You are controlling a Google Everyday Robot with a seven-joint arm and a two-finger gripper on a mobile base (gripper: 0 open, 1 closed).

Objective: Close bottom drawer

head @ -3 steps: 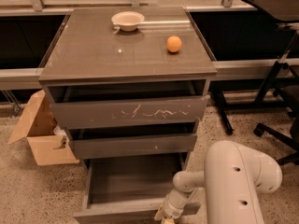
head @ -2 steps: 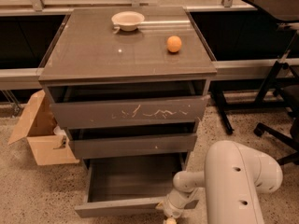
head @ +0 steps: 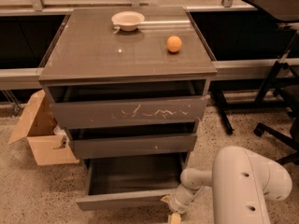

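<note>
The bottom drawer (head: 124, 199) is the lowest of three grey-brown drawers and stands pulled out, its shallow grey tray (head: 135, 172) showing. My white arm (head: 243, 181) reaches in from the lower right. My gripper (head: 172, 209) is at the right end of the drawer's front, touching or very near its lower corner, partly cut off by the bottom of the view.
Above are the white-scratched top drawer (head: 128, 112) and the middle drawer (head: 133, 144), both slightly ajar. On the cabinet top sit a white bowl (head: 128, 20) and an orange (head: 174, 44). An open cardboard box (head: 41, 132) stands left; office chair legs (head: 275, 125) stand right.
The bottom drawer has slid back toward the cabinet; less of its tray shows. My gripper has followed it inward at its right front corner.
</note>
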